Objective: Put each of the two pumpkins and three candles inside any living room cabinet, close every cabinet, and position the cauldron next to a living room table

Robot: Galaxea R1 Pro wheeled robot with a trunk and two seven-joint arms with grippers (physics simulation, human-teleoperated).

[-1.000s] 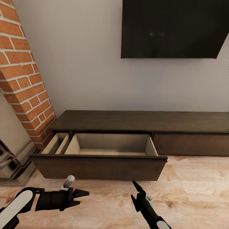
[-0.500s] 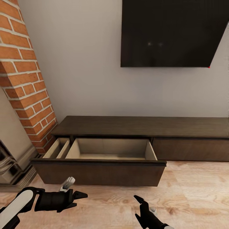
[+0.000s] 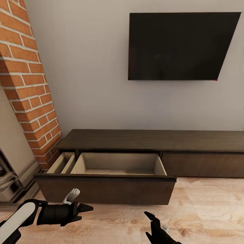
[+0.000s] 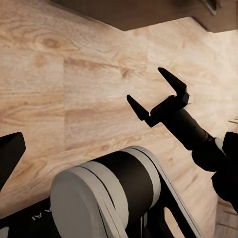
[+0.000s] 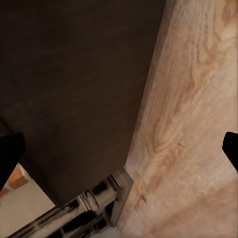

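The cabinet point(image 3: 152, 139) is a long, low dark-brown console against the wall. Its left drawer point(image 3: 118, 164) is pulled out, and the pale interior I can see holds nothing. My left gripper point(image 3: 86, 212) hovers open over the floor in front of the drawer's dark front point(image 3: 105, 191), with nothing between its fingers. My right gripper point(image 3: 147, 223) is low over the floor to the right and stands open and empty; it is also seen as the right gripper point(image 4: 156, 91). The drawer front point(image 5: 74, 89) lies close ahead of the right fingers. Pumpkins, candles, cauldron and table are out of view.
A black TV point(image 3: 179, 45) hangs on the grey wall above the console. A brick column point(image 3: 27, 84) and a pale fireplace surround point(image 3: 13, 176) stand at the left. The right drawer front point(image 3: 203, 164) is shut. Wood floor point(image 3: 210, 210) stretches to the right.
The head camera has tilted up, so the whole scene sits lower in the picture. My right gripper has sunk toward the bottom edge. The left gripper holds its place.
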